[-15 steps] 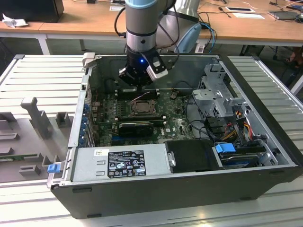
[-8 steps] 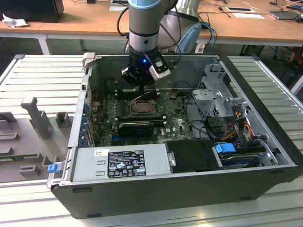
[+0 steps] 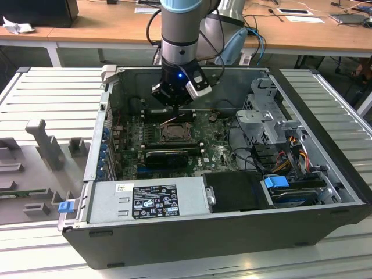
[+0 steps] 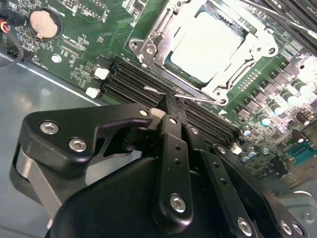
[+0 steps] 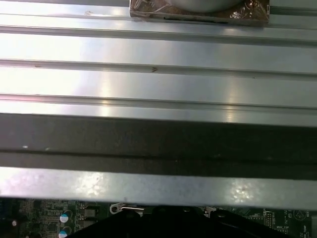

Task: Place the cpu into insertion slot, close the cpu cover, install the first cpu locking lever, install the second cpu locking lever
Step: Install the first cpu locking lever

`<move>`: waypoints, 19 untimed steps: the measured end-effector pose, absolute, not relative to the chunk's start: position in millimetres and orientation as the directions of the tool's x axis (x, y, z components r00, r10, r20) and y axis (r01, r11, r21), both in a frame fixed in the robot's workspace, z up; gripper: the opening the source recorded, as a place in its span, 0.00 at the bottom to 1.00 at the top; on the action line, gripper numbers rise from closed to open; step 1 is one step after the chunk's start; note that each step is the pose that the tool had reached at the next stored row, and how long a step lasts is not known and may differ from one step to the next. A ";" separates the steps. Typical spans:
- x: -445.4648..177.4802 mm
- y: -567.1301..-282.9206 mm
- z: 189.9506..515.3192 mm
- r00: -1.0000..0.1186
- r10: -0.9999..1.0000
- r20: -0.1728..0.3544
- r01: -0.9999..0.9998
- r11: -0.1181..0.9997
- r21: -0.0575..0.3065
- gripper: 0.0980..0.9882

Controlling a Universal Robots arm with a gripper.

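My gripper, fingers pinched together, presses its tip on a thin locking lever beside the chip, seated under its cover.

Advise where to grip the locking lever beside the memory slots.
Take the locking lever by its bent free end, coming from the memory slots side: its thin wire slants away from the cpu cover, and that end seems to jut clear.

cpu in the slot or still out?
In: the cpu lies flat within the slot, its cover framing it.
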State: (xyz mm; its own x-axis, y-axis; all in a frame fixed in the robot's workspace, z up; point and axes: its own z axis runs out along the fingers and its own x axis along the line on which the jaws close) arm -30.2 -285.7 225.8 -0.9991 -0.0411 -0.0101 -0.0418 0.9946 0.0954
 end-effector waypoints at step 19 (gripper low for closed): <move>-24.0 -286.8 218.1 -0.998 -0.057 -0.011 -0.058 0.994 0.098 0.01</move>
